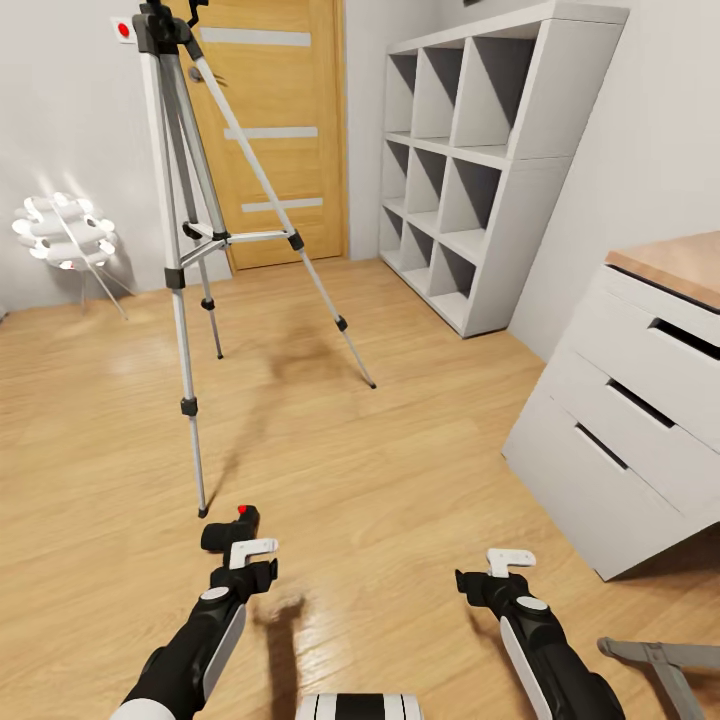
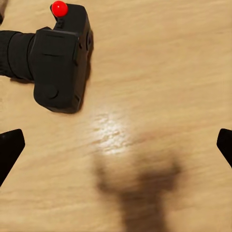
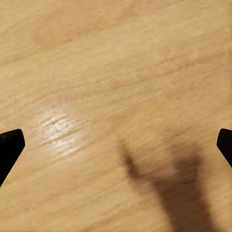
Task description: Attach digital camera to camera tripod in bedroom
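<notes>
Two sets of fingers, left (image 1: 252,556) and right (image 1: 510,562), both spread and empty over the floor (image 1: 400,470): digital camera (image 1: 230,531) lower centre-left, just ahead of my left for pickup; camera tripod (image 1: 190,250) upper left, awaiting it.

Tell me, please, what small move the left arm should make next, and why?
Probably ease the left pincer forward over the camera and lower it. The camera lies on the floor just ahead, outside the open fingers, which hold nothing.
</notes>
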Robot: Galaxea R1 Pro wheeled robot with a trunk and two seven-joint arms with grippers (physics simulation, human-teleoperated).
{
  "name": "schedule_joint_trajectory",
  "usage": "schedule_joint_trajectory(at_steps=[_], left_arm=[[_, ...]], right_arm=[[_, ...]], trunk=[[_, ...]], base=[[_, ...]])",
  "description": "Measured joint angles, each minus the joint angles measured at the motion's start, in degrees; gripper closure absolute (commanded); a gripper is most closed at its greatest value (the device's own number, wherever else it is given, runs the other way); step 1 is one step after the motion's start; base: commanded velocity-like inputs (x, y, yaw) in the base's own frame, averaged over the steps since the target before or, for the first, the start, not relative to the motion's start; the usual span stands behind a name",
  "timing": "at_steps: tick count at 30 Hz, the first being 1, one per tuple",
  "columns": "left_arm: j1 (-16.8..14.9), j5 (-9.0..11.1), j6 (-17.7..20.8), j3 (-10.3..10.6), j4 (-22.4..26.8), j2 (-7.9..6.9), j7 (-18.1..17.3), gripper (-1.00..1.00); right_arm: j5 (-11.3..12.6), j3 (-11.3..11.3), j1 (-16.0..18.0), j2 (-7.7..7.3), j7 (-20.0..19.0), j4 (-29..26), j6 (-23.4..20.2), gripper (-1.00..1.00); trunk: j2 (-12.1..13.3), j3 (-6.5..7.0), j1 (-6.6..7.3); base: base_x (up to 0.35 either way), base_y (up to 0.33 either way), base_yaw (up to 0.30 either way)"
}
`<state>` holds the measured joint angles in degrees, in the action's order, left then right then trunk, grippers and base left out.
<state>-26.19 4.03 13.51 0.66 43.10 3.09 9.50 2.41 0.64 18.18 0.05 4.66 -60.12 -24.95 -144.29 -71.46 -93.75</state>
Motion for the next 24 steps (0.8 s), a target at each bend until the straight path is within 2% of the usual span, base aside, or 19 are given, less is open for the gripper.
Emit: schedule_joint_trajectory(at_steps=[18,24], left_arm=[[0.0,0.1,0.02,-0.15,-0.09,-0.42,0.05,-1.0],[0.0,0.11,0.07,-0.18,-0.13,-0.45,0.12,-1.0]], right_arm=[[-0.05,-0.14,0.0,-0.12,0.06,2.89,0.01,-1.0],[-0.09,-0.13,0.0,-0.12,0.06,3.22,0.26,-1.0]], trunk=[[0.0,0.0,0.0],[0.0,0.0,0.02]], base=[[0.002,0.0,0.0],[0.121,0.0,0.0]])
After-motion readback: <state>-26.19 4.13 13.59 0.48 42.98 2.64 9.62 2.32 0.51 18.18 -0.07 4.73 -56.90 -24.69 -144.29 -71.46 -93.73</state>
